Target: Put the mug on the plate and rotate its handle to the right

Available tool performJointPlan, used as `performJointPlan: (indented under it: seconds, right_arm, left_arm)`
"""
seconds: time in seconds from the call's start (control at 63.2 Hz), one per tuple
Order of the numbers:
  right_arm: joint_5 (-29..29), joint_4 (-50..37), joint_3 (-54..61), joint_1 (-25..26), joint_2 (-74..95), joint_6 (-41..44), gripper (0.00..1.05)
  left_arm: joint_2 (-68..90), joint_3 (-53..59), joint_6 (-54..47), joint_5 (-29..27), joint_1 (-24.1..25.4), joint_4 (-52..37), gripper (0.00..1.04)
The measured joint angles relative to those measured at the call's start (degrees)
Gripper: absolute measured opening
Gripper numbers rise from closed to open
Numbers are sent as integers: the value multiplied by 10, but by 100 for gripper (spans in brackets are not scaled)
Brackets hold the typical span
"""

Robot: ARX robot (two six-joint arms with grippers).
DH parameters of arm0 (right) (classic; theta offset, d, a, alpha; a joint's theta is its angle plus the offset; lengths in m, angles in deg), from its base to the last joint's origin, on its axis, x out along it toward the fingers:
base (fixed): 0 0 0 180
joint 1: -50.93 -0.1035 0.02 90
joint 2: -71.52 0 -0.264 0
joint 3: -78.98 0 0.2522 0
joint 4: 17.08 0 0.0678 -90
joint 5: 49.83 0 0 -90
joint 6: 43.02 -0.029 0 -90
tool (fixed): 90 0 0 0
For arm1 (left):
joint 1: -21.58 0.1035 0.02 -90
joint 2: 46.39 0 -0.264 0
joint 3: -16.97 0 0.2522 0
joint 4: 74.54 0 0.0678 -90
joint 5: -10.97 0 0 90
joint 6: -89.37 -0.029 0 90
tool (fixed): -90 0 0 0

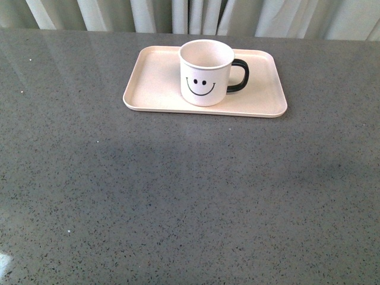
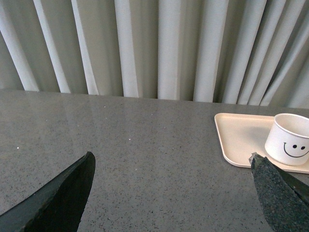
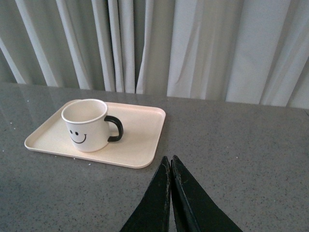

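The white mug (image 1: 206, 72) with the black smiley face stands upright on the pale pink-beige plate (image 1: 154, 83) at the far middle of the table. Its black handle (image 1: 240, 76) points to the right. Neither arm shows in the front view. In the left wrist view my left gripper (image 2: 171, 159) is open and empty, well short of the plate (image 2: 239, 137) and mug (image 2: 289, 140). In the right wrist view my right gripper (image 3: 170, 159) is shut and empty, its tips well short of the plate, apart from the mug (image 3: 86, 124) and handle (image 3: 116, 128).
The grey speckled table (image 1: 190, 196) spreads around the plate. Pale curtains (image 1: 196, 15) hang behind the table's far edge.
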Motion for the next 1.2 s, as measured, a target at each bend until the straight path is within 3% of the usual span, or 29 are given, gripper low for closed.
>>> performJointPlan:
  seconds: [0.981,1.06,1.203]
  right_arm:
    - [0,262,0,0,-273,0,2]
    - [0,341,0,0,-332,0,2]
    - [0,360,0,0,-368,0,2]
  left_arm:
    - [0,0,0,0,0,0,96]
    - [0,0,0,0,0,0,96]
    - [0,0,0,0,0,0,96]
